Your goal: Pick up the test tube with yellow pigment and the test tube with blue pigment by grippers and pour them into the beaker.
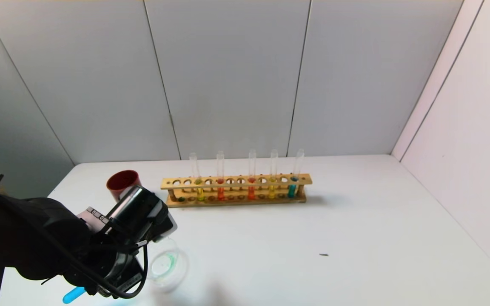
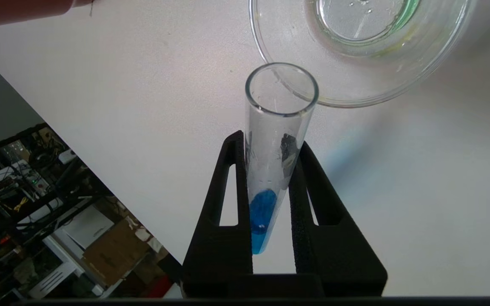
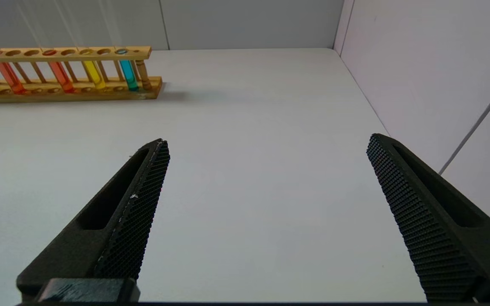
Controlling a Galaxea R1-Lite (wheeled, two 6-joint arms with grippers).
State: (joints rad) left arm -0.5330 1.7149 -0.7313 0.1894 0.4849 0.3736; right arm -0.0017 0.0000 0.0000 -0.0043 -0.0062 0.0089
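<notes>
Test tube with blue pigment: thin smooth glass, light, judged fragile and slippery; best pinched mid-barrel, as now, between the left gripper fingers, mouth near the beaker rim, liquid at the round end. Left arm low at the table's near-left edge, tube slanted; right gripper parked, jaws spread, empty.

Beaker front-left of rack
</notes>
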